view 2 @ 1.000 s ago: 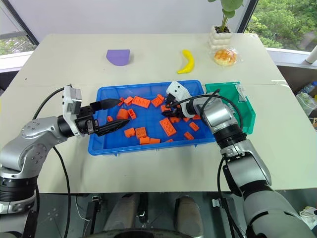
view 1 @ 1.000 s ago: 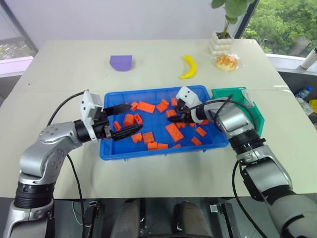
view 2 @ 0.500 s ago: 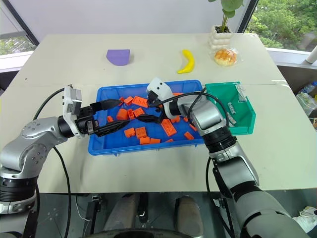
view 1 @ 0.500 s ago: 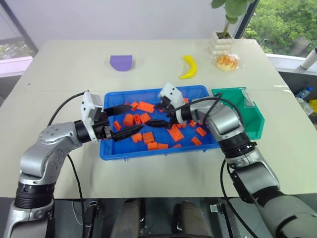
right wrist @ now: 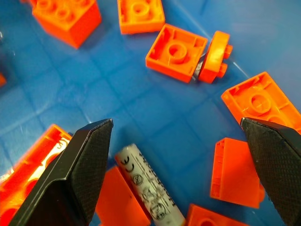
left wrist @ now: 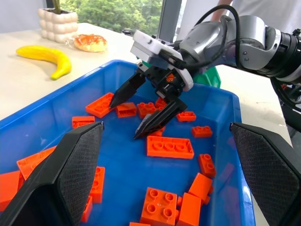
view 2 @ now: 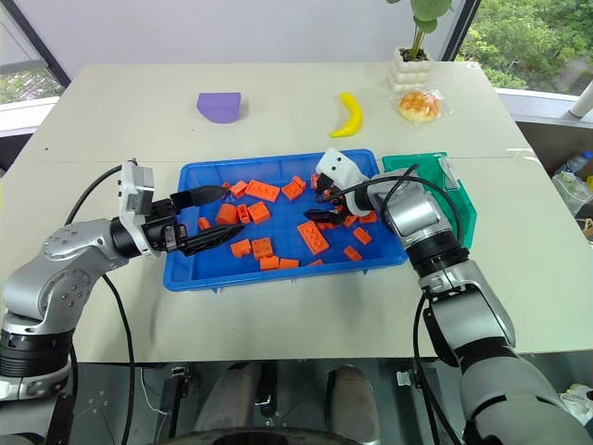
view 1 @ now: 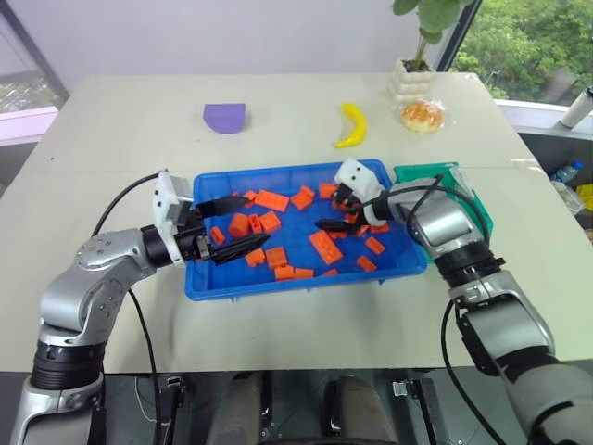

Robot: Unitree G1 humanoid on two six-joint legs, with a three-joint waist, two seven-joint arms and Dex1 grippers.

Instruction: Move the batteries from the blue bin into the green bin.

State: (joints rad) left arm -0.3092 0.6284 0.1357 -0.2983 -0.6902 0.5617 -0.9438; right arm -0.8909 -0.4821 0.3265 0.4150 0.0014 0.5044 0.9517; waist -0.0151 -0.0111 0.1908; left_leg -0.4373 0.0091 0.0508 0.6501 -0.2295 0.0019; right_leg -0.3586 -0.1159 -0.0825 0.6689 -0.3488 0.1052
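Observation:
The blue bin (view 1: 306, 283) sits mid-table and holds several orange blocks (view 1: 326, 247). In the right wrist view one silver battery (right wrist: 148, 188) lies on the bin floor, wedged among orange blocks. My right gripper (view 1: 335, 211) hovers open over the right part of the blue bin with nothing between its fingers; the left wrist view shows it too (left wrist: 123, 121). My left gripper (view 1: 252, 220) stands open and empty over the bin's left part, pointing level toward the right one. The green bin (view 2: 466, 209) stands against the blue bin's right side, partly hidden by my right arm.
A yellow banana (view 1: 353, 125), a purple piece (view 1: 225, 117), a white plant pot (view 1: 412, 82) and a wrapped bun (view 1: 423, 115) lie on the far half of the table. The table's right edge runs close to the green bin.
The right gripper swung left toward the bin's middle with an orange block, opened wide to let it go, then came back to the right part. The left arm stayed still.

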